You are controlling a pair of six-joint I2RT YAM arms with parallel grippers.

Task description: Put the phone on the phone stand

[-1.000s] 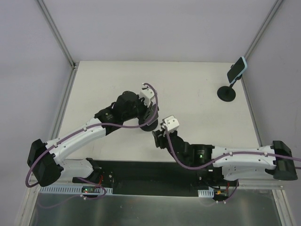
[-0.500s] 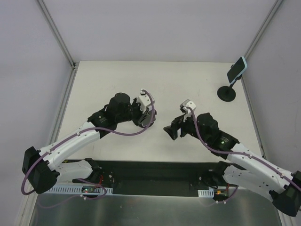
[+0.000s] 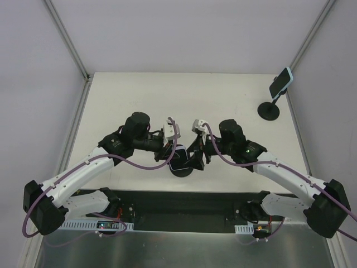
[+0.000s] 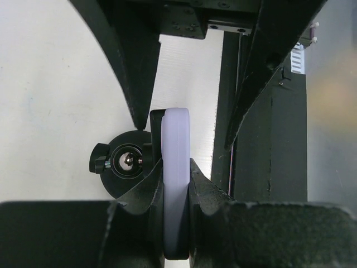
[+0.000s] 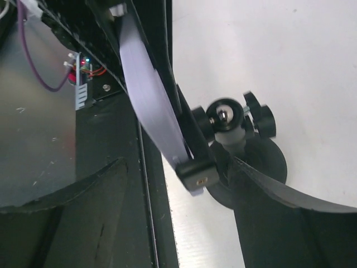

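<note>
While the phone (image 3: pixel 179 159) is held by the phone stand (image 3: pixel 181 171), left gripper (image 4: pixel 183 137) is clamped on it and right gripper (image 3: pixel 194 159) is open.

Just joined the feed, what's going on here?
Both arms meet at the near phone stand, whose cradle seems to hold the lavender phone. The left gripper grips the phone. The right gripper is open around the stand. A second stand holding a blue-cased phone stands far right.
</note>
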